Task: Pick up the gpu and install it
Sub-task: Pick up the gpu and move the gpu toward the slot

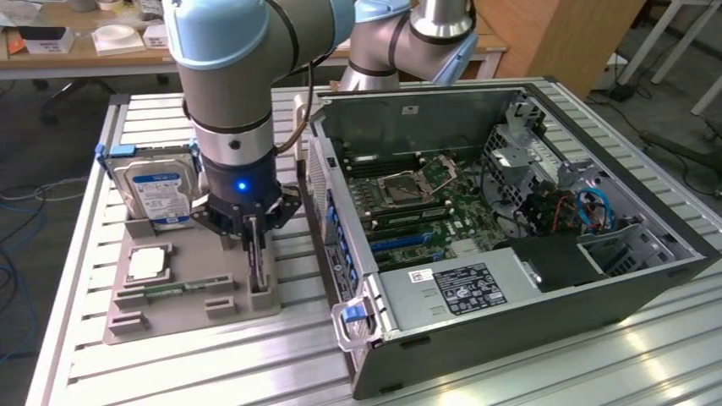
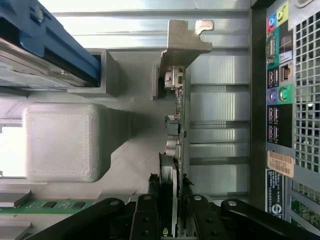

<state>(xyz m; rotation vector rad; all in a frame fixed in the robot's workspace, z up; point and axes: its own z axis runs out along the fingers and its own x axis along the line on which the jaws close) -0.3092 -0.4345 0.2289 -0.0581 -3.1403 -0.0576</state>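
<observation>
Nearest, we find the gripper (image 2: 172, 192) pinching the gpu (image 2: 176, 125), one black finger (image 2: 150, 210) pressed against each face of the thin card. The gpu stands on edge in a slot of the grey holder (image 1: 198, 271), its metal bracket (image 2: 186, 42) at the far end. Further back in that holder stands the hard drive (image 1: 155, 190); on the exterior view's right lies the uncovered computer case (image 1: 508, 211)

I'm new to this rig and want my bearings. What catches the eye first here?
The gripper is shut on the gpu, which stands on edge in the grey holder at the exterior view's left. At that view's right lies the open computer case, motherboard exposed.
</observation>
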